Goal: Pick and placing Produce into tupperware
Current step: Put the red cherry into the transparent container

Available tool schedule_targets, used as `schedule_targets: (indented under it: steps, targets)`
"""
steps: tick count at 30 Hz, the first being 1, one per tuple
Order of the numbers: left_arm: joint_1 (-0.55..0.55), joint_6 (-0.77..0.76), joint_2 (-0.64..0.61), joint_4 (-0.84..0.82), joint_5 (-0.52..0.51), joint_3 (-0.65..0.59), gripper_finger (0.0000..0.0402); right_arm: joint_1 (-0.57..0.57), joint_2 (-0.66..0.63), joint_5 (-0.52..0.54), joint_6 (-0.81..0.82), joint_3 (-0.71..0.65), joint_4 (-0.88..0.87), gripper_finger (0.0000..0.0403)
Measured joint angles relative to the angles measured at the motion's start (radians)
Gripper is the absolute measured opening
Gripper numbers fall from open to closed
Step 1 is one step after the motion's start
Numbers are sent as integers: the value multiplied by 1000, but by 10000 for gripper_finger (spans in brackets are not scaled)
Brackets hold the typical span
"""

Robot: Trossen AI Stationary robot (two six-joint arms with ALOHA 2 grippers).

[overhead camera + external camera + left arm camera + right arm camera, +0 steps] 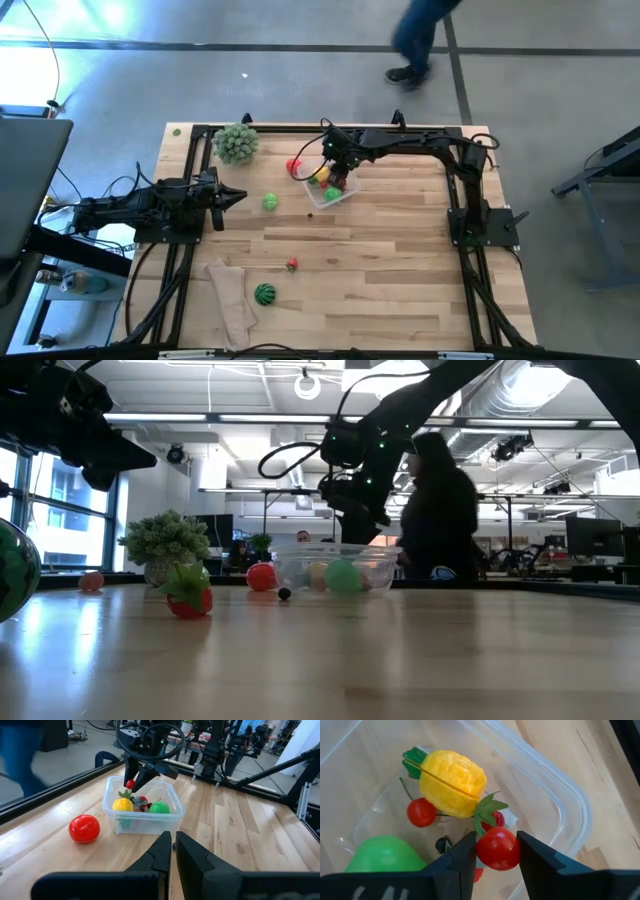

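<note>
holding a small red tomato (pixel 498 849) with a green leafy cap between its two dark fingers, the right gripper (pixel 494 851) hangs just above the tupperware (pixel 172 809), inside its rim, and the danger lies in the letting go. the tomato is round, glossy and hard-looking, so it would likely roll or bounce off the toys below, and if the fingers spread while it sits high it could hop over the low wall onto the wooden table (pixel 400 250). the tupperware is thin clear plastic, square with rounded corners, and looks light; a finger catching its wall on the way out could drag or tip it. already in it lie a ridged yellow fruit (pixel 452 782) with a green stem, a smooth green ball (pixel 385 855), a small red cherry-like ball (pixel 421 812) and a tiny dark berry (pixel 442 843). just beside the tupperware, outside it, sits a red apple-like ball (pixel 84 828). farther off are a green ball (pixel 270 202), a strawberry (pixel 291 264) and a striped watermelon ball (pixel 264 294), all smooth and apt to roll if nudged. the left gripper (pixel 173 846) waits well apart from the tupperware, its fingers pressed nearly together on nothing. a leafy pale-green ball (pixel 236 143) stands beyond it.
</note>
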Motion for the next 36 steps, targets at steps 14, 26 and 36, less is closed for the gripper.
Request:
schedule_targets:
  steps: [14, 26, 36]
  targets:
    - [0, 0, 0, 0, 0, 0, 17, 1, -1, 0, 0, 0, 0, 136]
    - [0, 0, 0, 0, 0, 0, 17, 1, -2, -24, 1, 0, 2, 136]
    - [0, 0, 0, 0, 0, 0, 17, 2, -2, -65, 1, 0, 11, 136]
